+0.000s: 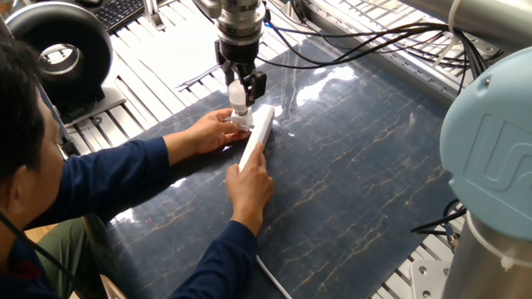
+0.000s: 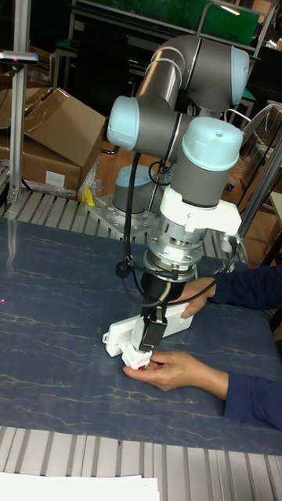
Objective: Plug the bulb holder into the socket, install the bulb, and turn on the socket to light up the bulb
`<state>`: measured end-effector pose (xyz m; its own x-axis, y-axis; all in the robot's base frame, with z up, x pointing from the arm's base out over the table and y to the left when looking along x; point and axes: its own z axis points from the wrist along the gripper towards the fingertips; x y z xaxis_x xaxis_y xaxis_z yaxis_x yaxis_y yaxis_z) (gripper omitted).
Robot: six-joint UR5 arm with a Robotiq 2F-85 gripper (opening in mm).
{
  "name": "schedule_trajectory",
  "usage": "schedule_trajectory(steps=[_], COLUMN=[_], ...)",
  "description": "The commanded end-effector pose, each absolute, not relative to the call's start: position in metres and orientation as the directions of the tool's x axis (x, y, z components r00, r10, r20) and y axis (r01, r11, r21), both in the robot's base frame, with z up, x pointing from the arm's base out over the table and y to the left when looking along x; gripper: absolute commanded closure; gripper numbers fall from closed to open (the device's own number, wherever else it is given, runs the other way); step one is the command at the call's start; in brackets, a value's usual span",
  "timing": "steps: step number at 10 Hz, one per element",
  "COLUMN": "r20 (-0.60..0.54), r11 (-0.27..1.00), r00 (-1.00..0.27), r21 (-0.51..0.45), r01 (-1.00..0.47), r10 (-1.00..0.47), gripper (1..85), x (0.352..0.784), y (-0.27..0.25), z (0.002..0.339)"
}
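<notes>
The white socket (image 1: 256,135) lies on the dark mat, steadied by a person's hand (image 1: 248,184). Against its left side stands the small white bulb holder (image 1: 241,121), pinched by the person's other hand (image 1: 208,129). The bulb (image 1: 239,96) stands upright in the holder's top. My gripper (image 1: 242,93) comes straight down over it, its dark fingers shut on the bulb's sides. In the tall fixed view my gripper (image 2: 149,340) hangs over the holder (image 2: 135,360) beside the socket (image 2: 119,335); the bulb is hidden by the fingers there.
The person sits at the left front with both forearms (image 1: 125,166) across the mat (image 1: 366,174). The socket's white cable (image 1: 273,282) runs off the front edge. A black round device (image 1: 58,50) stands far left. Black cables (image 1: 349,46) hang behind my arm.
</notes>
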<state>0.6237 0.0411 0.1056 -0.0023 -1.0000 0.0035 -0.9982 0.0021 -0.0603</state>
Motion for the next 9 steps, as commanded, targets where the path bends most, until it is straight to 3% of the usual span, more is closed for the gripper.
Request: schedule_trajectory(steps=[1,4,5,6,7,9], r20=[-0.017,-0.023,-0.029,-0.034,-0.037,-0.025], r11=[-0.032,-0.036,-0.022,-0.014,-0.006,0.011], r00=[0.033,0.037,0.024,0.016,0.008,-0.01], r21=[-0.062,-0.058,-0.058,-0.058,-0.059,-0.051], r01=[-0.998,-0.998,-0.998,-0.998,-0.998,-0.999], r10=[-0.999,-0.999,-0.999,-0.999,-0.999,-1.0], gripper=[21.0,28.7,38.7,64.3,83.7,84.0], x=[0.6255,0.6239,0.6231,0.6218,0.6202,0.6191], y=[0.0465,0.0489,0.05,0.0513,0.0526,0.0515], z=[0.105,0.1042,0.1034,0.1017,0.1005,0.1045])
